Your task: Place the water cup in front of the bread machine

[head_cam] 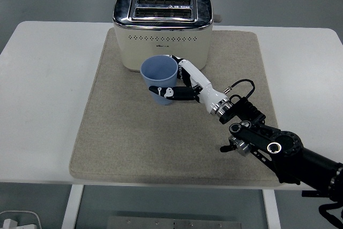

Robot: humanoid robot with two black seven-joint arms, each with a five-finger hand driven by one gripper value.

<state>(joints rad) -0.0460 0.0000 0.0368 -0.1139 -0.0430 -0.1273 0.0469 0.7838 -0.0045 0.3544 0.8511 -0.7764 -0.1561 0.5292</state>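
Note:
A light blue water cup point(159, 80) stands upright on the beige mat point(128, 132), just in front of the cream and chrome bread machine point(162, 29). My right hand point(179, 83) comes in from the lower right and is shut on the cup, thumb across its front and fingers around its right side. Whether the cup's base touches the mat is hidden by its own body. The left arm is out of view.
The mat covers the middle of the white table point(43, 89). The right arm point(273, 146) lies across the mat's right front part. The bread machine's lever point(217, 18) sticks out on its right side.

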